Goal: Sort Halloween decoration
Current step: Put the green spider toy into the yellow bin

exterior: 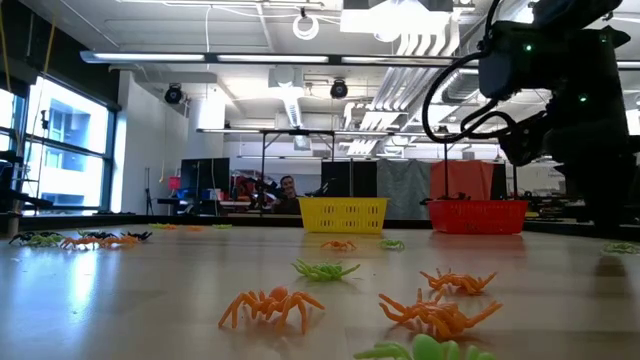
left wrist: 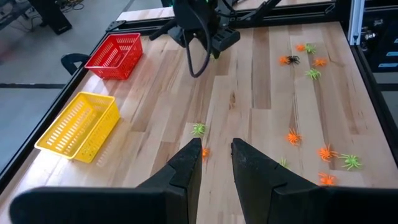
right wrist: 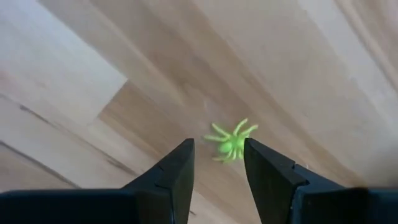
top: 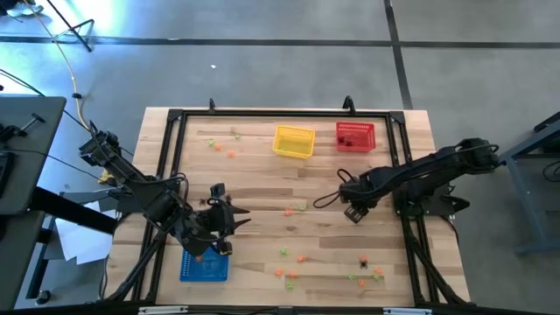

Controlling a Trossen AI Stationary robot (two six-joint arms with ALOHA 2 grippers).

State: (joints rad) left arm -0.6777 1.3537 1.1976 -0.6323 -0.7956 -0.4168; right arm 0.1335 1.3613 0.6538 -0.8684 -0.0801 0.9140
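Note:
Tiny orange, light green and black spiders lie scattered on the wooden table. One green spider (right wrist: 231, 144) lies on the wood just beyond my right gripper (right wrist: 219, 149), whose open fingers stand on either side of it in the right wrist view without touching it. My right gripper (top: 350, 210) hovers right of the table's middle. My left gripper (top: 229, 217) is open and empty high over the wood, beyond and to the right of the blue basket (top: 203, 266). Ahead of the left gripper (left wrist: 216, 149) lie an orange spider (left wrist: 204, 152) and a green spider (left wrist: 198, 129).
The yellow basket (top: 293, 141) and the red basket (top: 355, 136) stand at the far edge. A black spider (top: 362, 262) lies among several spiders near the near right corner; more lie at the near middle (top: 300, 259) and the far left (top: 230, 153). A person (exterior: 288, 186) sits far behind.

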